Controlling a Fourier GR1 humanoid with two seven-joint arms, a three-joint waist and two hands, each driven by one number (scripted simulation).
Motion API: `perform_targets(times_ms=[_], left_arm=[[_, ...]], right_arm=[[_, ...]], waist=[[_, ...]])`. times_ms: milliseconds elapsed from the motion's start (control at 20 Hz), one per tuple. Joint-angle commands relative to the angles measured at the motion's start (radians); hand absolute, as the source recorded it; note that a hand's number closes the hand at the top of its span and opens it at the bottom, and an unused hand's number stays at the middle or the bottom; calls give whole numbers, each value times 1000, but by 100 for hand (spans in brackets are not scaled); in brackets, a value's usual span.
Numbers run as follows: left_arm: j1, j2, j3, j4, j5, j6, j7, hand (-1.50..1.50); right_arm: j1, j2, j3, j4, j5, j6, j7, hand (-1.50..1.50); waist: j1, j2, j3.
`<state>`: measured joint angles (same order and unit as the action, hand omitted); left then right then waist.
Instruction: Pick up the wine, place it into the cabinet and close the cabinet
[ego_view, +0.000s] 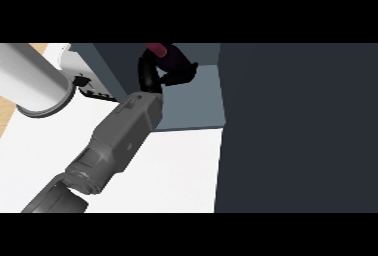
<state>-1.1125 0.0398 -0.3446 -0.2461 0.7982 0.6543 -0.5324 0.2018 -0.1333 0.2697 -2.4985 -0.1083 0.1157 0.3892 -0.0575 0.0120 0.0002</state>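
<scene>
Black hand (159, 74) curled around a dark red wine bottle (167, 53) (partly hidden) inside the blue-grey cabinet (193, 107).

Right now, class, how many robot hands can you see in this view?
1. A black hand at the top centre, curled round the dark red wine inside the cabinet. I cannot tell which hand it is; the other may be out of view.
</scene>
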Motion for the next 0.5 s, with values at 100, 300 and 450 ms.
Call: perform_targets(times_ms=[100,300,450], left_arm=[[-61,13,-17,109,-53,48,38,-150],[-76,14,-13,141,-68,46,48,-150],[-53,23,-6,162,-74,44,45,-150]], right_arm=[[53,-5,-3,-174,-96,1,65,-150],[22,5,-1,-154,-88,-9,86,-150],[32,10,14,-146,-77,-1,62,-150]], waist=[[-8,1,0],[-3,3,-1],[1,3,-1]])
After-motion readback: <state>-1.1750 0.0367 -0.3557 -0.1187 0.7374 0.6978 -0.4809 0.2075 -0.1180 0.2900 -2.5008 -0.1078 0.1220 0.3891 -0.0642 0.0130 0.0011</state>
